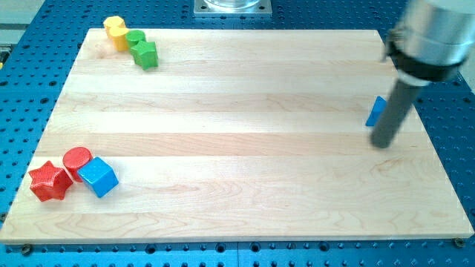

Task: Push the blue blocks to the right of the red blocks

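A red star block (49,182) and a red round block (77,161) sit at the view's lower left. A blue cube (99,177) touches the red round block on its right. A second blue block (376,110) lies at the view's right, mostly hidden behind my rod, so its shape is unclear. My tip (382,143) moves over the board just below and to the right of that blue block, far from the red blocks.
Two yellow blocks (115,30), a green round block (135,38) and a green star block (145,55) cluster at the view's top left. The wooden board (245,148) lies on a blue perforated table.
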You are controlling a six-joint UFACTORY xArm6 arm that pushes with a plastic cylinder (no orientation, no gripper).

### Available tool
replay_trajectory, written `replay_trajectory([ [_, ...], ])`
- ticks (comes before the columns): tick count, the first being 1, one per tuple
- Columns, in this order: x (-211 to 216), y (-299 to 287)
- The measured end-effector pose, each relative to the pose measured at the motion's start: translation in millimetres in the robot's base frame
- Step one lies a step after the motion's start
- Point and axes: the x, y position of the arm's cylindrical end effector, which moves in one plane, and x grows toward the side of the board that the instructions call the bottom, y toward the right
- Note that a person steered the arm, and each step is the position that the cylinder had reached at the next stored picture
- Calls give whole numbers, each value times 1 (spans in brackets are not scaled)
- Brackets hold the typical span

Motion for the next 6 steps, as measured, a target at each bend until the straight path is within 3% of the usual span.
replay_trajectory([
  [1, -41, 0],
  [2, -42, -101],
  [3, -59, -62],
  [4, -81, -67],
  [5, -90, -140],
  [6, -2, -260],
])
